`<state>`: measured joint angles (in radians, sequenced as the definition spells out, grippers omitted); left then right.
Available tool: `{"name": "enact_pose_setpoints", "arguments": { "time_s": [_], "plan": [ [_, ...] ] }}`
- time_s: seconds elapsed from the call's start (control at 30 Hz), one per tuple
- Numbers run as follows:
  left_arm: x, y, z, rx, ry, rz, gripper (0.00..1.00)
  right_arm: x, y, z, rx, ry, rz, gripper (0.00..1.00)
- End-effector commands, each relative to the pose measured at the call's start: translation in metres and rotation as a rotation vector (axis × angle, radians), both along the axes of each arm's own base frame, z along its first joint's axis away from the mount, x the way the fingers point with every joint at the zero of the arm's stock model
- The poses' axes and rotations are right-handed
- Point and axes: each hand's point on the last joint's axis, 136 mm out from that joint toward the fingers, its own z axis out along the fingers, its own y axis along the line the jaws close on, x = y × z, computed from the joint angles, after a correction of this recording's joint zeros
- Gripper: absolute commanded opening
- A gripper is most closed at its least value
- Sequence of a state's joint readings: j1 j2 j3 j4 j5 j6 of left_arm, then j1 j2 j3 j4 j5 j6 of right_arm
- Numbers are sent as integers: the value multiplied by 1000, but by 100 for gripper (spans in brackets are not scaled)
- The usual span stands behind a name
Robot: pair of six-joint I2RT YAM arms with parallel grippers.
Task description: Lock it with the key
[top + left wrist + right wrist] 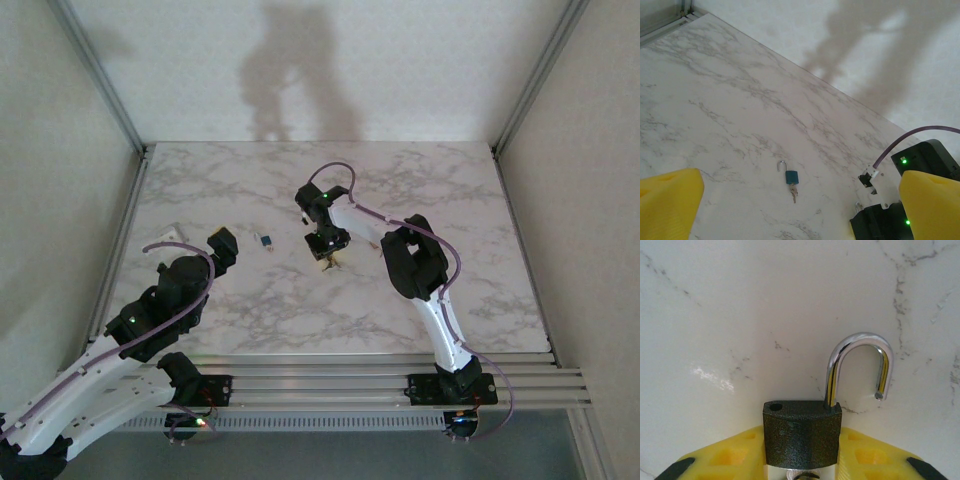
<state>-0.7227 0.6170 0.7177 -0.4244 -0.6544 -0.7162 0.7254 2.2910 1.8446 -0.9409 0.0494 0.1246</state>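
Right claw [327, 257]: narrow, yellow pads [725, 460] against both sides of small black padlock [802, 432], gripping its body over white marble worktop [470, 200]. Chrome shackle [860, 360] swung open, free end clear of body. Tiny pale silvery key [802, 475]: at black padlock's underside, mostly hidden. Blue mini padlock [265, 240] lies left of black padlock. Left claw [222, 245] farther left, spread wide, holding nothing.
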Motion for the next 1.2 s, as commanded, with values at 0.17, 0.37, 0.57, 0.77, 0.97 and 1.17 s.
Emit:
{"name": "enact_pose_setpoints", "arguments": {
  "time_s": [0.17, 0.37, 0.57, 0.77, 0.97, 1.17],
  "plan": [
    [1, 3, -9, 11, 20, 15, 100, -39, 1, -28, 41, 124, 27, 28],
    [2, 1, -10, 14, 25, 12, 99, -46, 4, -9, 104, 109, 39, 28],
    [3, -3, -13, 6, 32, -4, 100, -55, 6, -3, 152, 126, 48, 28],
    [5, -12, -21, -22, 43, -46, 100, -62, 8, 2, 193, 133, 60, 29],
    [7, -23, -28, -52, 54, -83, 99, -68, 11, 10, 235, 135, 70, 30],
    [12, -34, -34, -73, 66, -115, 99, -72, 12, 16, 266, 133, 77, 30]
  ]
}}
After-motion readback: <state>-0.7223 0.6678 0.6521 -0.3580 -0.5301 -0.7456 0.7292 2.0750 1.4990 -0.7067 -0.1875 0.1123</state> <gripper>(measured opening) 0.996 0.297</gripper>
